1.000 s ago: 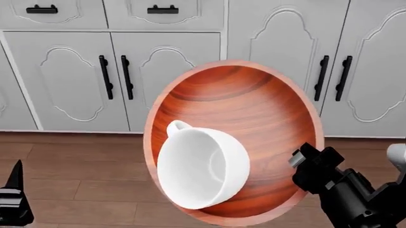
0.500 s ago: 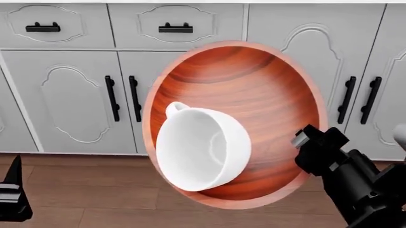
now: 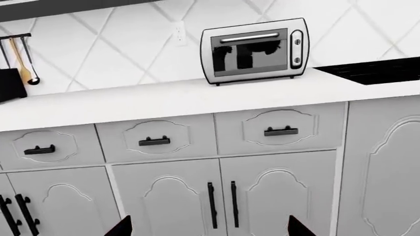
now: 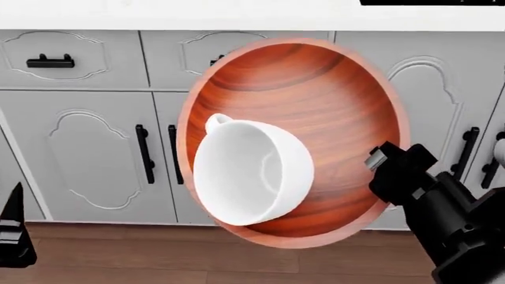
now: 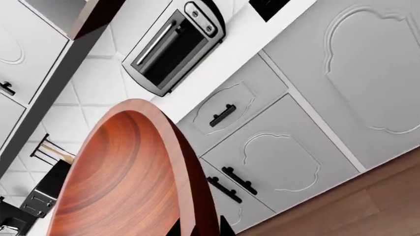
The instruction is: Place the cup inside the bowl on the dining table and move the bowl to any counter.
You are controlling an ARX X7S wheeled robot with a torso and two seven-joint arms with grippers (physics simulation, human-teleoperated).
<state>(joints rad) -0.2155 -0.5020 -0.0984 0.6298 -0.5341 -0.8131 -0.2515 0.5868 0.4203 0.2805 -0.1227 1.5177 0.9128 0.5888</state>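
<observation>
Bowl (image 5: 125,182): wooden, rim close up, tilted.
Behind it: toaster oven (image 5: 172,46) on the counter (image 5: 262,30) — grey cabinets (image 5: 341,93) below.
Gripper: barely visible, perhaps pinching the rim.

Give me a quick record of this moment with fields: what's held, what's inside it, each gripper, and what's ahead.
held: bowl, gripped at its rim by the right gripper, off the floor
inside: cup, handle toward the bowl's upper left rim
left gripper: low at the view's edge, carrying nothing, fingertips apart in its wrist view
ahead: counter over grey cabinets, toaster oven on top

White cup (image 4: 251,180) inside wooden bowl (image 4: 323,118)
</observation>
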